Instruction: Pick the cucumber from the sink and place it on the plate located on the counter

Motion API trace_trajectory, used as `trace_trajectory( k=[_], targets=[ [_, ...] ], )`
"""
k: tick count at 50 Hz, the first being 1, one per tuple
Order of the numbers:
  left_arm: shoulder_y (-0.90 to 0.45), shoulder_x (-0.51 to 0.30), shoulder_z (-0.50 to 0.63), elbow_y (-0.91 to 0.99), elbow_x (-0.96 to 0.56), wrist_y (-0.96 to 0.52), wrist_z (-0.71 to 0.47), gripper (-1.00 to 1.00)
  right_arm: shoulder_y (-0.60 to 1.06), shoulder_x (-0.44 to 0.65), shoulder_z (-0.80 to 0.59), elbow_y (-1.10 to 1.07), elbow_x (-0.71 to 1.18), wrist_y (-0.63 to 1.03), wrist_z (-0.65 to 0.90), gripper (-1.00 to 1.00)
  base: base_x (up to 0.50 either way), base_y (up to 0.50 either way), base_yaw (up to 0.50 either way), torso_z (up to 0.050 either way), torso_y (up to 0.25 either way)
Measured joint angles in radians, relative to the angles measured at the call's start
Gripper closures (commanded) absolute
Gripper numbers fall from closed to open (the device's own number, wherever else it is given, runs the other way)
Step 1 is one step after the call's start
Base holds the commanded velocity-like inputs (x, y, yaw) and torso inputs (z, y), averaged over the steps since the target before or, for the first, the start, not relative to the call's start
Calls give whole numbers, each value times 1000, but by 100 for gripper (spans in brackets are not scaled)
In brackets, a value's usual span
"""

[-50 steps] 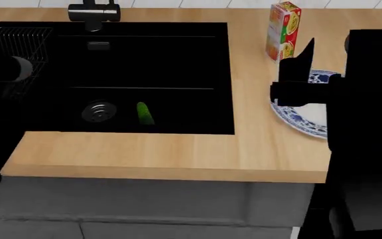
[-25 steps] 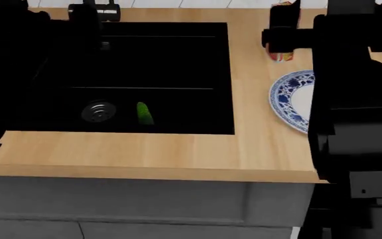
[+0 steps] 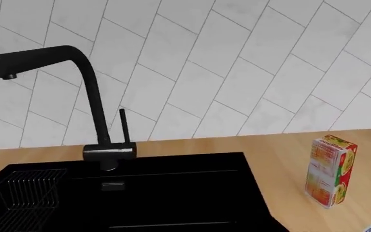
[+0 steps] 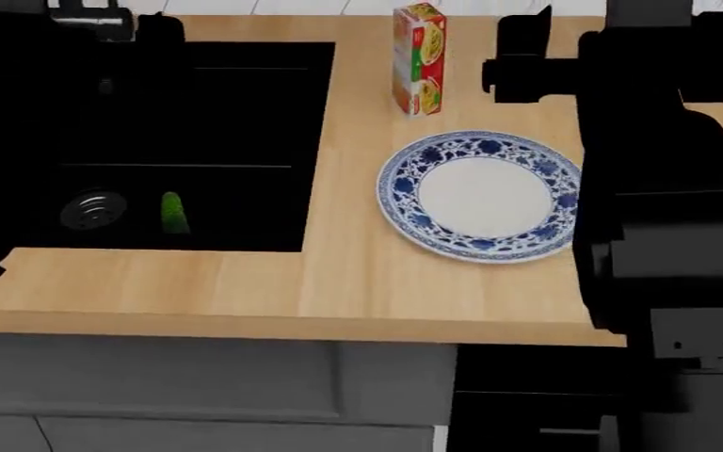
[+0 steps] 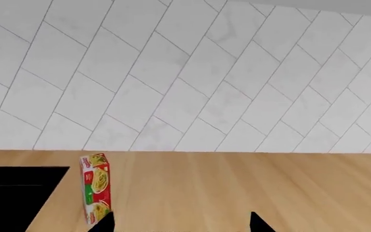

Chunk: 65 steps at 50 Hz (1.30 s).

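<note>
Cucumber (image 4: pixel 174 213) in sink (image 4: pixel 211 141), well apart from right end effector (image 4: pixel 522 56).

White diagonal-tiled wall (image 5: pixel 172 72), black faucet (image 3: pixel 76 96) — grey cabinet fronts (image 4: pixel 211 386)

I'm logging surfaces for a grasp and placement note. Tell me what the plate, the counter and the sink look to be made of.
The plate: probably glazed ceramic, going by its smooth white centre and blue floral rim. The counter: wood or wood-look laminate, pale tan with a visible grain and a smooth finish. The sink: matte black with no glints, perhaps composite or coated metal; the render leaves it open.
</note>
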Motion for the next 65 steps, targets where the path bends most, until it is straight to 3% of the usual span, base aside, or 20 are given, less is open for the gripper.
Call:
trace_trajectory(
  k=[7, 65],
  targets=[
    [7, -12, 1, 19, -4, -9, -6, -100, -2, -6, -7, -8, 6, 9, -5, -100, 70, 0, 0, 0, 0],
    [34, -49, 19, 126, -44, -60, -26, -100, -16, -5, -5, -50, 44, 57, 9, -100, 421, -35, 0, 0, 0]
  ],
)
